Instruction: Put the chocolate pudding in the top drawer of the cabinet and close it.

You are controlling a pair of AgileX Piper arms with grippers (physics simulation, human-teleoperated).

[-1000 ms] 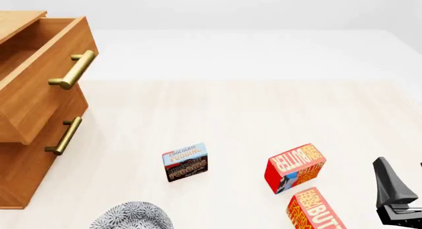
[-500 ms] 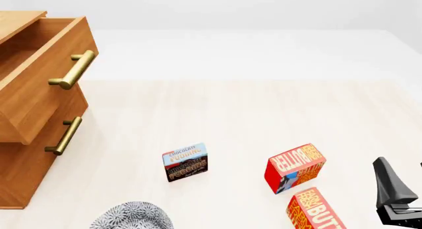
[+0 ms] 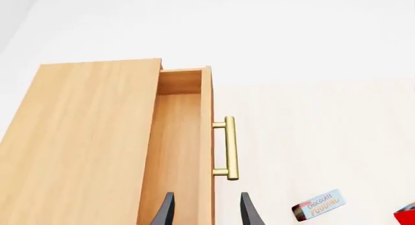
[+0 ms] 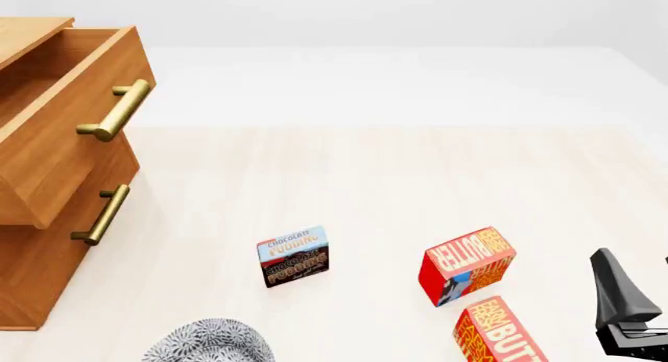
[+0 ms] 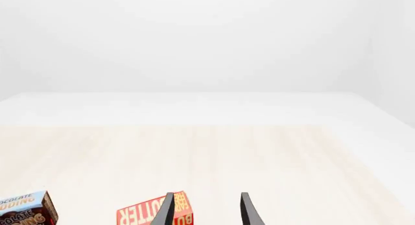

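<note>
The chocolate pudding point(image 4: 293, 256) is a small box with a light-blue top and a dark brown bottom, and it stands on the table near the front. It also shows in the left wrist view point(image 3: 318, 204) and in the right wrist view point(image 5: 23, 208). The cabinet point(image 4: 42, 245) stands at the left with its top drawer point(image 4: 73, 135) pulled out and its brass handle point(image 4: 115, 110) forward. My left gripper point(image 3: 206, 209) hovers open above the drawer's front board point(image 3: 206, 152), holding nothing. My right gripper point(image 5: 206, 208) is open and empty, low at the front right, and one of its fingers point(image 4: 615, 288) shows beside the boxes.
Two red-orange butter boxes point(image 4: 467, 266) point(image 4: 499, 331) sit right of the pudding, close to my right gripper. A grey patterned round object point(image 4: 209, 342) lies at the front edge, left of the pudding. The lower drawer's handle point(image 4: 102, 215) sticks out below the open drawer.
</note>
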